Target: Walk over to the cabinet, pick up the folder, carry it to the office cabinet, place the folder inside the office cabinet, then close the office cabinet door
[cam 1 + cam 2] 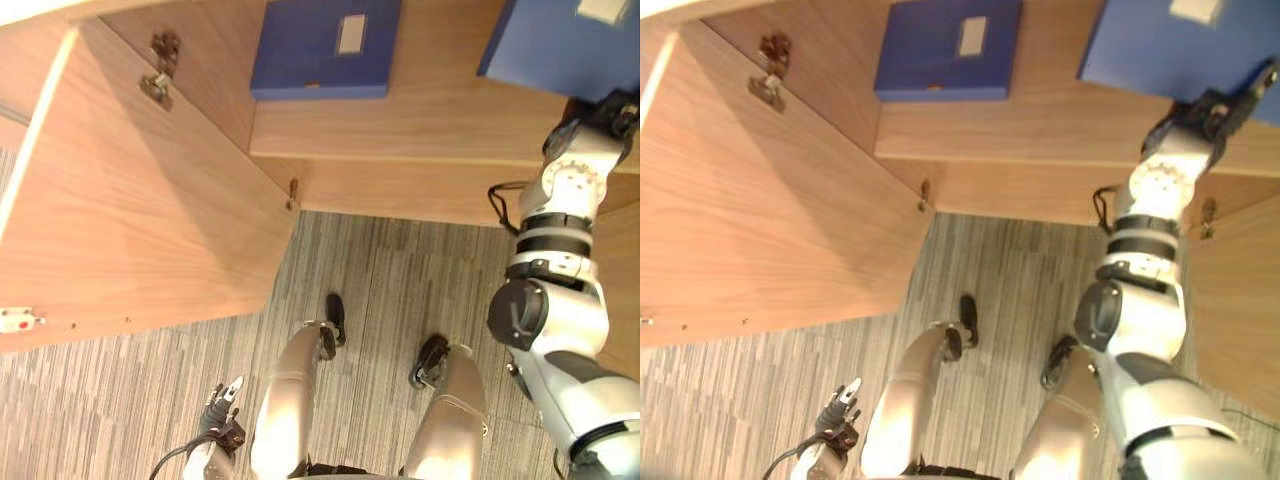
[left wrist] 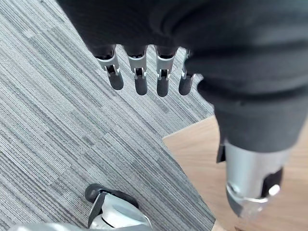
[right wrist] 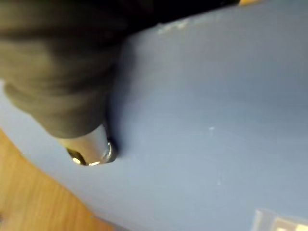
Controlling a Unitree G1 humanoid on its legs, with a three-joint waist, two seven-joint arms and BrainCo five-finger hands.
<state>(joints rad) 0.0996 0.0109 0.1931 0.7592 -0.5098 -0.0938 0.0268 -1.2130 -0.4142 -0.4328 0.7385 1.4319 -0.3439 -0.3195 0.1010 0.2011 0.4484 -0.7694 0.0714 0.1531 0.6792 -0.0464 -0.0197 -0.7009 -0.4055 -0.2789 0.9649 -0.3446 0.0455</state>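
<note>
Blue folder [image 1: 560, 45] gripped at its edge by right robot hand [image 1: 1210, 108], left robot hand [image 2: 140, 82] loosely open

Deep blue with a pale label patch [image 1: 351, 33] is being shown by the folder [image 1: 300, 60] on the cabinet shelf [image 1: 420, 120], itself being seen in light wood grain, and the same blue by the second folder [image 1: 550, 45] over that shelf's right end. Below the shelf, fine grey and off-white stripes are being shown by the carpet [image 1: 400, 260].
</note>
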